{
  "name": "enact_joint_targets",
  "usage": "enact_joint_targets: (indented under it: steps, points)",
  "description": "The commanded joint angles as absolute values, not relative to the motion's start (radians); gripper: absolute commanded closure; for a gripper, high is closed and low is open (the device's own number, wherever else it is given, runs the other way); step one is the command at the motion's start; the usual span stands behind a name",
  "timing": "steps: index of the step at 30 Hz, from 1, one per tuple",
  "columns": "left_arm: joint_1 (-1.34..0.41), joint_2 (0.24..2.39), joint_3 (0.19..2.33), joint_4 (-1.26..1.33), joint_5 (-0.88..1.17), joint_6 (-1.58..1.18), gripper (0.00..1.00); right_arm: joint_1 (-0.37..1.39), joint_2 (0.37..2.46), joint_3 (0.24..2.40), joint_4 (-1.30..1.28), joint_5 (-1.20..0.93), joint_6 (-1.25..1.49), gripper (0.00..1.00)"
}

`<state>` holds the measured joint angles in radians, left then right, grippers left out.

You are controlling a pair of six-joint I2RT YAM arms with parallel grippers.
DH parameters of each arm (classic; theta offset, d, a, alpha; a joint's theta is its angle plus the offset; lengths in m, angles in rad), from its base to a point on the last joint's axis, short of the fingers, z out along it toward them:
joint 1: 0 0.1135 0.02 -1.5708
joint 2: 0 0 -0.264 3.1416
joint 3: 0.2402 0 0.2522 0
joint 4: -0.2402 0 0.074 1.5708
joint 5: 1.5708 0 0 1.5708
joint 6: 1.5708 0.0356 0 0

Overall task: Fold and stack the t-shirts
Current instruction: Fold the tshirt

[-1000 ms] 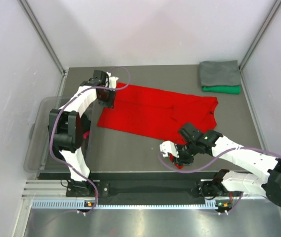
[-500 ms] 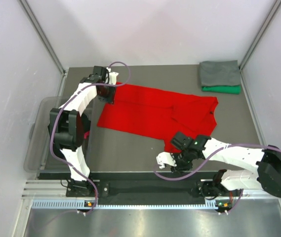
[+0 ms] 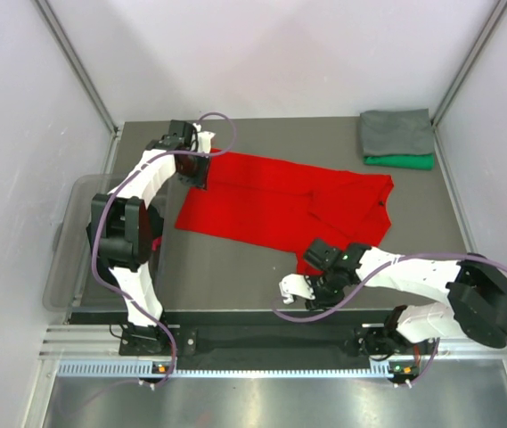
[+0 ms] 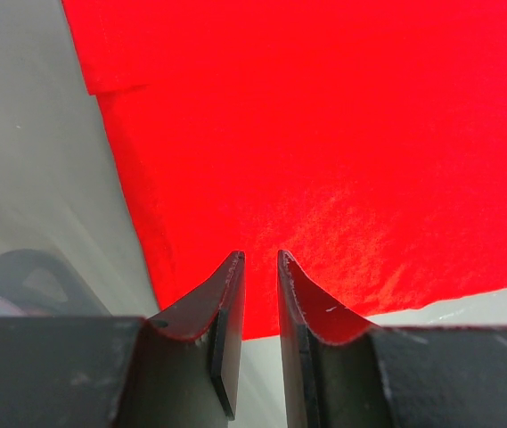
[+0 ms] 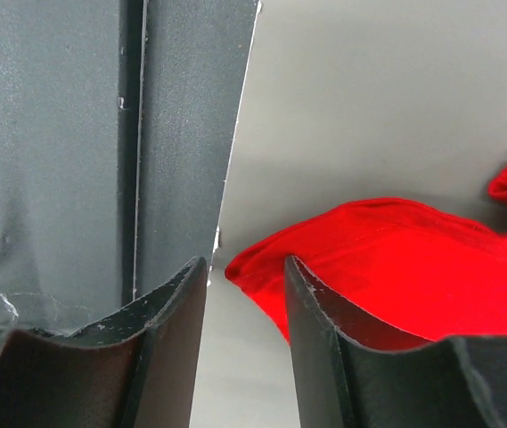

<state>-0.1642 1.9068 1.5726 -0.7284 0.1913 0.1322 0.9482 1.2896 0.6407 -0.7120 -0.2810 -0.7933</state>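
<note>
**Limp red shirt lies spread, a gripper at each end**

The grey table (image 3: 235,267) is matte and smooth, so cloth should slide over it easily. The red shirt (image 3: 271,201) lies spread across its middle, partly doubled over toward the right. It looks thin, light and soft and will likely sag from any pinch, so hems and corners are the places to take hold, both ends at once. A translucent plastic tub (image 3: 66,241) stands off the left edge. In the far right corner a folded grey shirt (image 3: 396,132) rests on a green shirt (image 3: 400,161). The left gripper (image 4: 260,257) hovers over the red shirt's far left corner, its jaws a narrow slit apart and nothing between them. The right gripper (image 5: 244,263) sits low by the near hem with its jaws apart and empty.
</note>
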Motion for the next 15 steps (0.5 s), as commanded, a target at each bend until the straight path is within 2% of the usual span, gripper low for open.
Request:
enact_joint_targets:
  steps: [1, 2, 4, 6, 7, 10, 15]
  points:
    - [-0.158, 1.899, 1.605, -0.742, 0.203, 0.129, 0.73, 0.969, 1.308, 0.65, -0.703, -0.291, -0.802, 0.59]
    - [-0.158, 1.898, 1.605, -0.742, 0.202, 0.13, 0.73, 0.971, 1.31, 0.649, -0.701, -0.29, -0.801, 0.59]
    - [-0.156, 1.901, 1.603, -0.742, 0.201, 0.129, 0.74, 0.971, 1.316, 0.646, -0.69, -0.276, -0.795, 0.66]
    - [-0.156, 1.901, 1.601, -0.742, 0.202, 0.129, 0.73, 0.971, 1.318, 0.646, -0.677, -0.255, -0.787, 0.76]
    - [-0.156, 1.901, 1.598, -0.742, 0.201, 0.133, 0.73, 0.971, 1.316, 0.646, -0.672, -0.241, -0.779, 0.88]
    - [-0.156, 1.898, 1.583, -0.744, 0.189, 0.144, 0.73, 0.971, 1.269, 0.65, -0.661, -0.186, -0.772, 1.0]
    - [-0.156, 1.902, 1.574, -0.83, 0.218, 0.195, 0.68, 0.941, 1.126, 0.686, -0.707, -0.052, -0.802, 1.0]
